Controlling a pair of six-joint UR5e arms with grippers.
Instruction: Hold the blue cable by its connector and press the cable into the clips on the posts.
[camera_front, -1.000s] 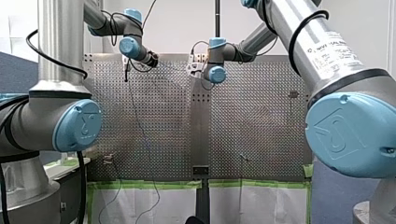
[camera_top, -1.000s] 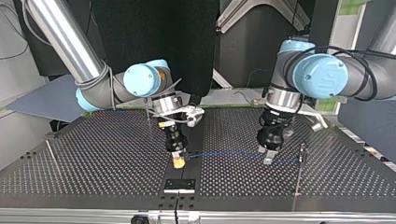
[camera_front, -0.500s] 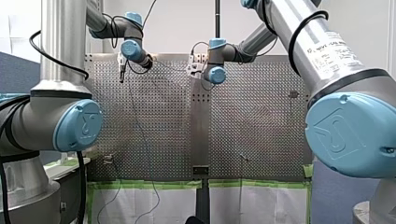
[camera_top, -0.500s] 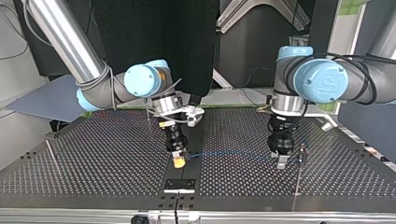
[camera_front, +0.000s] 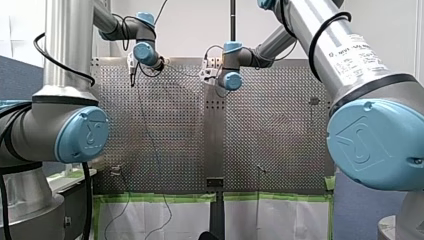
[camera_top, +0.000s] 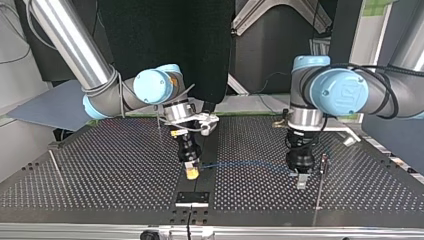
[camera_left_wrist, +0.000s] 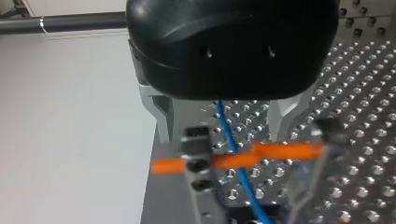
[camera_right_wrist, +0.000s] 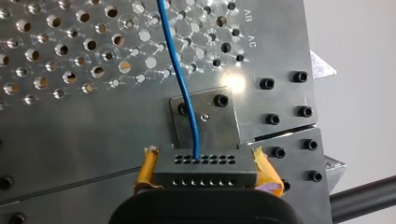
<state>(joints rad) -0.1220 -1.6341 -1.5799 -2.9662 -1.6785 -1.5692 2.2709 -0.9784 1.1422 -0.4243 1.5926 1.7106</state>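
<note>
2 robot arms reached over the perforated metal table (camera_top: 100, 190). At the top view's near edge lay a small black rectangular plate (camera_top: 192, 198).

Just behind the plate, my right gripper (camera_top: 190, 173) pointed down at the table's middle. Its yellow pads (camera_right_wrist: 268, 175) were pinching the dark grey block-shaped connector (camera_right_wrist: 205, 168), whose faces showed rows of small holes.

The thin blue cable (camera_top: 245, 164) left that connector and ran low over the table toward the top view's right, reaching my left gripper (camera_top: 301, 181).

In the left wrist view, that black gripper's metal fingers (camera_left_wrist: 159, 116) stood spread, and the cable passed between them. A thin metal post (camera_top: 322, 172) stood just beside my left gripper. Close ahead of the fingers, a blurred clip with an orange crossbar (camera_left_wrist: 238, 158) lay across the cable. Whether the cable sat in the clip could not be told.

Farther back, 1 more thin post (camera_top: 159, 120) stood beside my right arm's wrist.
</note>
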